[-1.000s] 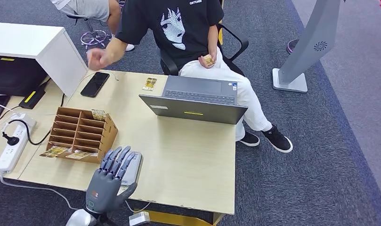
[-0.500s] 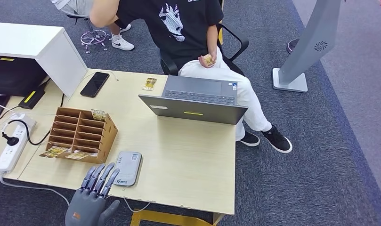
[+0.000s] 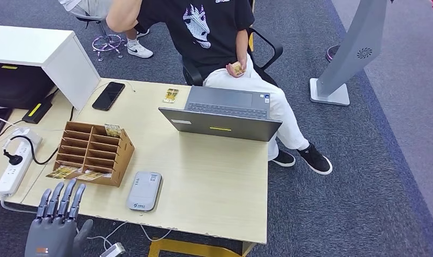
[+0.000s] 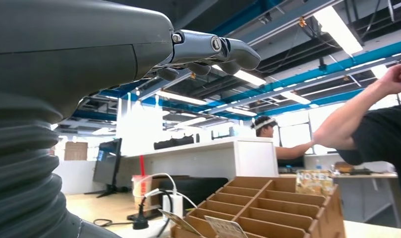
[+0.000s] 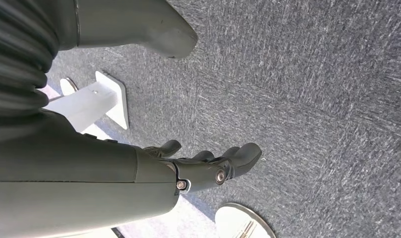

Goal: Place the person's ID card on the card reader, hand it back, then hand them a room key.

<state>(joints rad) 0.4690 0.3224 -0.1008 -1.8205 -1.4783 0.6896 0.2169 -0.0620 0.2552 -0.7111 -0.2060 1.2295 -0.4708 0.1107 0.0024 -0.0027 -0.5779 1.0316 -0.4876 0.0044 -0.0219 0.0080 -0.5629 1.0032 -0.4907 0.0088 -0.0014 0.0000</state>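
Light wood desk (image 3: 214, 176), head view: grey card reader (image 3: 144, 191) lies flat nr the front edge, just beside the cardboard slot rack (image 3: 91, 153), w/ nothing on top of it. Left hand (image 3: 54, 225) is held up at the front-left corner, above desk height, fingers straight and spread, holding nothing; it's on the move, shifting left twd the front of the rack. Rack sits twd the left edge, cards in its low front slots (image 3: 77, 173) and one standing at its back (image 3: 112, 130), prob the room keys, within easy reach of that hand. Another card (image 3: 170, 95) lies nr the far edge beside the open laptop (image 3: 222, 113). Person (image 3: 214, 32) seated behind the far edge holds sth small and yellowish (image 3: 236, 68) in the lap, poss a card, can't tell. Phone (image 3: 108, 96) far-left. Room: wide bare strip from reader to right edge, laptop blocks a straight reach to the person, path past the phone side is freer

Left wrist view: hand (image 4: 208, 52) in air, fingers stretched fwd w/ tips bent a bit, nothing in them. Rack (image 4: 267, 208) below and ahead, well apart. Person's bent arm (image 4: 357, 119) raised at the far side

Right wrist view: right hand (image 5: 208, 168) hangs over grey carpet (image 5: 312, 89), fingers loosely curled, apart, no load; white base (image 5: 96, 99) nearby. Arm parked, away from the desk
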